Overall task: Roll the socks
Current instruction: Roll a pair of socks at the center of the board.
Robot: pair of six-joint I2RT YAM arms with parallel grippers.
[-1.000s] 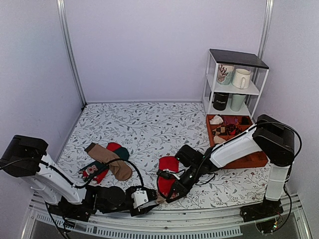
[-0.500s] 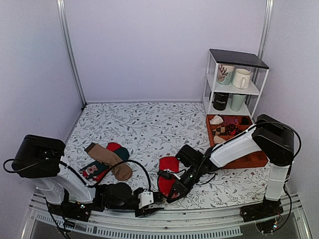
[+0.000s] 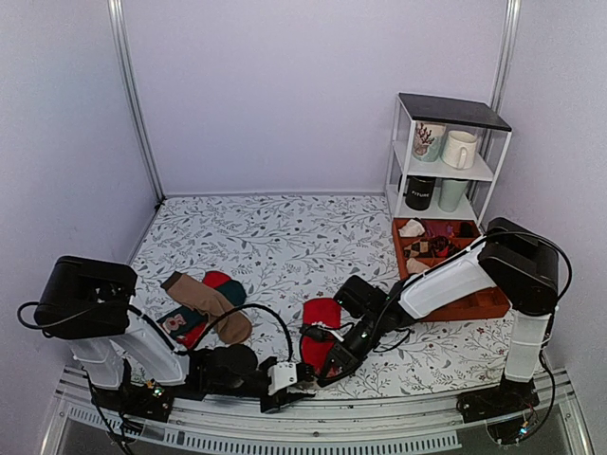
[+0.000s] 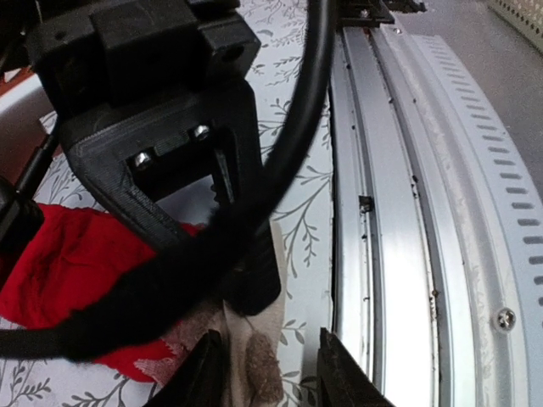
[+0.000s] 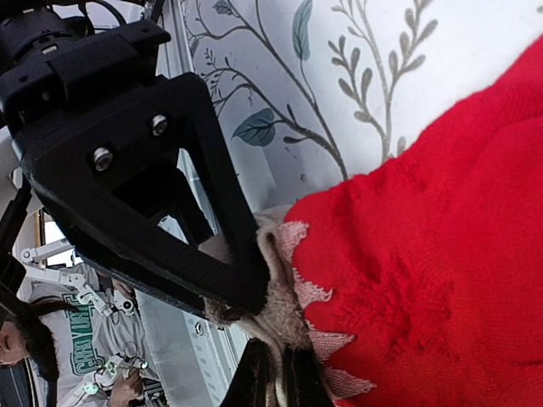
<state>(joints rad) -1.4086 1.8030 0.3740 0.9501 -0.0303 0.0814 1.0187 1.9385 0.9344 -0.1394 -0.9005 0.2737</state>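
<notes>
Socks, beige end pinched by right end effector, left end effector open — straddling it

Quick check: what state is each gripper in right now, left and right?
Left gripper: open, jaws straddling the pale end of the socks, not clamped.
Right gripper: shut on the socks, pinching the same pale end.

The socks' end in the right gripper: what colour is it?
Pale beige; the rest of the socks is bright red. Right wrist view shows it best.
</notes>
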